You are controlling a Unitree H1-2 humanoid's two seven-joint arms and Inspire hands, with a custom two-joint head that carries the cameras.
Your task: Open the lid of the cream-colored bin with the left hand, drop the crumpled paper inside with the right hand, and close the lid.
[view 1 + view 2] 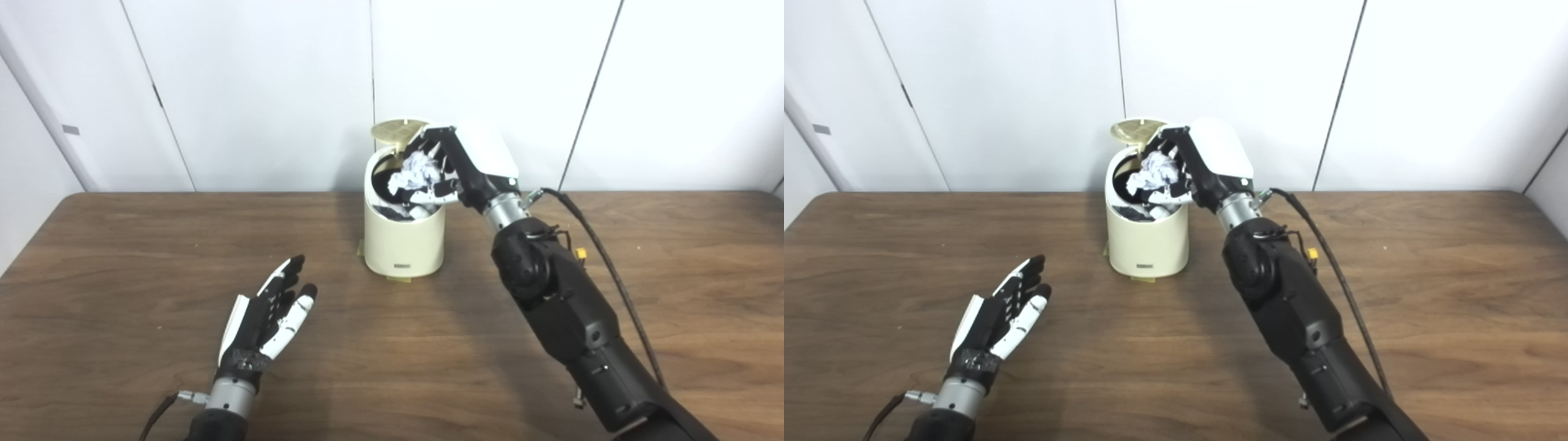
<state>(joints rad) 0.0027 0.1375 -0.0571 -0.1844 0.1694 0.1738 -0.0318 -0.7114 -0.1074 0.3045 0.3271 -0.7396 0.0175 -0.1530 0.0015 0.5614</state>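
nearest the camera, at the lower left of the frame, the left hand point(267, 318) hovers low over the wooden tabletop point(122, 257), palm turned partly up, fingers stretched out and spread, holding nothing. it sits well apart from the bin, down and to the left of it.

from the lower right corner the black right arm point(569, 318) rises diagonally toward the middle of the frame, a dark cable point(603, 251) looping along its outer side. at its end the right hand point(456, 165), with its white back shell facing up, reaches over the open mouth of the cream-colored bin point(404, 242). its fingers curl around the crumpled paper point(418, 174), a white wad that sits right at the rim of the opening, above the dark interior; whether the paper rests on anything inside cannot be told.

the bin stands upright at the centre of the frame, near the far edge of the tabletop, just in front of the white wall panels point(257, 92). its round lid point(398, 130) is tipped up and back at the rear of the rim, showing its ribbed underside, just left of the right hand's fingertips. a small label shows low on the bin's front.
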